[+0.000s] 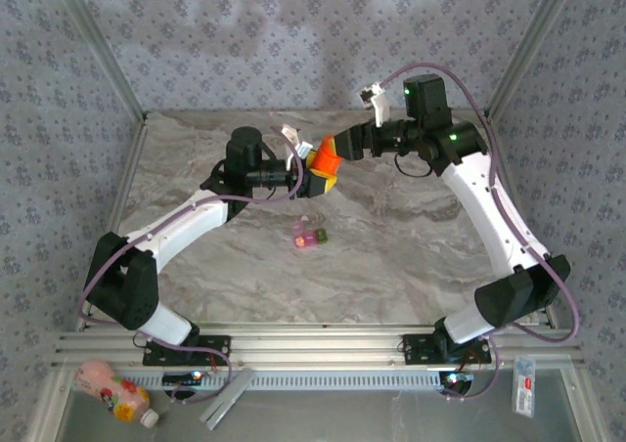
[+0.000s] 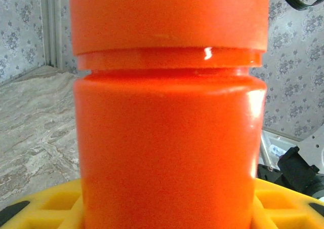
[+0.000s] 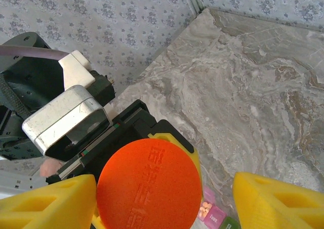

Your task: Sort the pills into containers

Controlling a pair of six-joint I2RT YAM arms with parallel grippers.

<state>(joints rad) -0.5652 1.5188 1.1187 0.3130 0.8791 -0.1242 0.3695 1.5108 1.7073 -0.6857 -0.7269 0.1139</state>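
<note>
Starting on the left: clamped in the left claw (image 1: 321, 175), reaching in from nine o'clock, the orange bottle (image 2: 169, 138). Held off the worktop (image 1: 411, 256), cap end turned toward the right arm, yellow pads (image 2: 45, 203) hugging the body low down. Looks a snug hold from the left wrist view; exact tilt hard to call.

Moving to the middle: lying flat on the worktop at six o'clock from the bottle, well apart from it, the pill case (image 1: 308, 235). Caught from the right wrist view too, past the cap's edge at five o'clock: pink compartment (image 3: 215, 216) with a few pale pills (image 3: 205, 207) showing in it, green compartment (image 3: 230, 223) just peeking at its four o'clock. Lids impossible to judge from here.

Over to the right: coming in from three o'clock, the right claw (image 3: 162, 198), spread wide and straddling the cap (image 3: 149, 181). One yellow finger (image 3: 45, 201) hard by it at nine o'clock, a clear gap at three o'clock. Gripping nothing yet.

Probably lining up to unscrew. Dangers from here: closing off-centre and shoving the bottle sideways in the left claw; twisting against a stiff cap and spinning the whole bottle instead; popping the cap at a tilt and scattering pills across the worktop, away from the case. Worth centring before squeezing.
</note>
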